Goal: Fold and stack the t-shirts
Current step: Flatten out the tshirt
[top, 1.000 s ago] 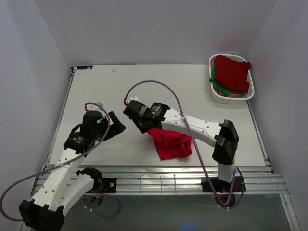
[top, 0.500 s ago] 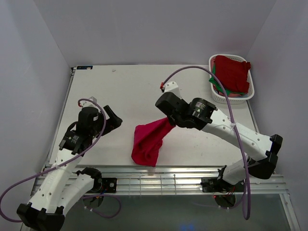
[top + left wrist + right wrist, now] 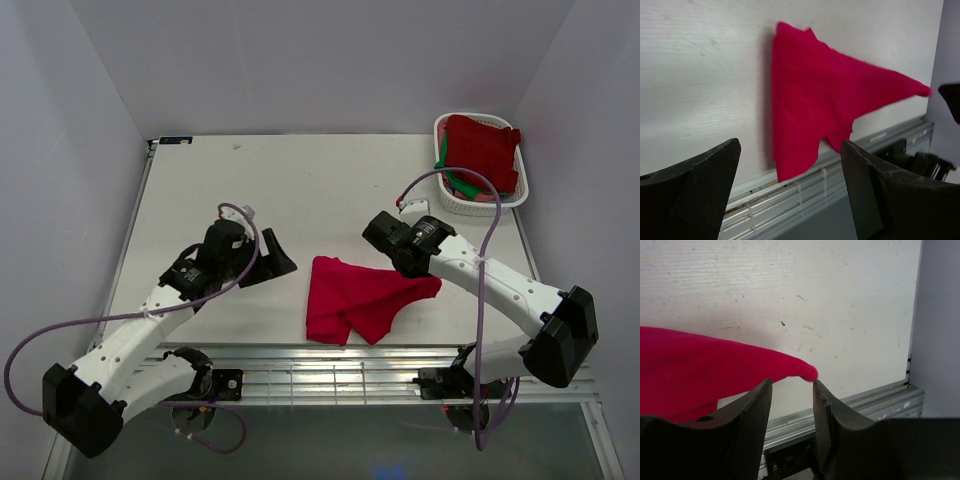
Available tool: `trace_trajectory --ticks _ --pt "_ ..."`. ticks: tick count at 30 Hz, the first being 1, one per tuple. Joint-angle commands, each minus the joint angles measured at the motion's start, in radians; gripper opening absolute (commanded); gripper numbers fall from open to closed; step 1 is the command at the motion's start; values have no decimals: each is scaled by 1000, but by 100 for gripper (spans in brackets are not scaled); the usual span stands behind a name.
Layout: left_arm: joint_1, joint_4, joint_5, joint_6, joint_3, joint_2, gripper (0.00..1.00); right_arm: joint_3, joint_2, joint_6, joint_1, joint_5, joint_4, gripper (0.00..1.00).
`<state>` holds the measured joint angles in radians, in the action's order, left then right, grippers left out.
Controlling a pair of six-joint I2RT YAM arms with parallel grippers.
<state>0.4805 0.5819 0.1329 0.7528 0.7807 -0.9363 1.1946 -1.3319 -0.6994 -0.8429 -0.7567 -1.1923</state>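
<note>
- The crimson t-shirt (image 3: 355, 300), which hung bunched from the right gripper (image 3: 792, 385) half a second ago, now lies loosely spread on the surface (image 3: 300, 180) near its front edge, between the two arms.
- The right arm has swung to the right, and its gripper now sits at the shirt's right-hand corner.
- The left gripper (image 3: 280, 265) has come in closer and hovers just beside the shirt's left edge.
- In the right wrist view, the jaws stand a little apart. The pointed tip of the shirt lies just past the fingertips, and bare surface shows through the gap, so nothing is clamped.
- In the left wrist view, the jaws gape wide with the shirt lying ahead of them, untouched.
- The shirt is not neatly folded: a long point runs out to the right and a crumpled lobe lies toward the front edge.
- At the far right corner, a white basket (image 3: 445, 200) holds a dark red t-shirt (image 3: 485, 150) heaped over a green t-shirt (image 3: 447, 172), well apart from the arms.
</note>
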Motion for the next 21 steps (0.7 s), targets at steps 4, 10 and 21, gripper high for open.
trace_trajectory --ticks 4,10,21 --pt "400 -86 -100 78 49 -160 92 26 -79 7 -8 25 63 49" --pt "582 -37 -228 197 54 -246 92 -36 -18 51 -27 132 174 52" --pt "721 -10 -355 183 202 -519 91 -243 -7 139 -38 471 485 42"
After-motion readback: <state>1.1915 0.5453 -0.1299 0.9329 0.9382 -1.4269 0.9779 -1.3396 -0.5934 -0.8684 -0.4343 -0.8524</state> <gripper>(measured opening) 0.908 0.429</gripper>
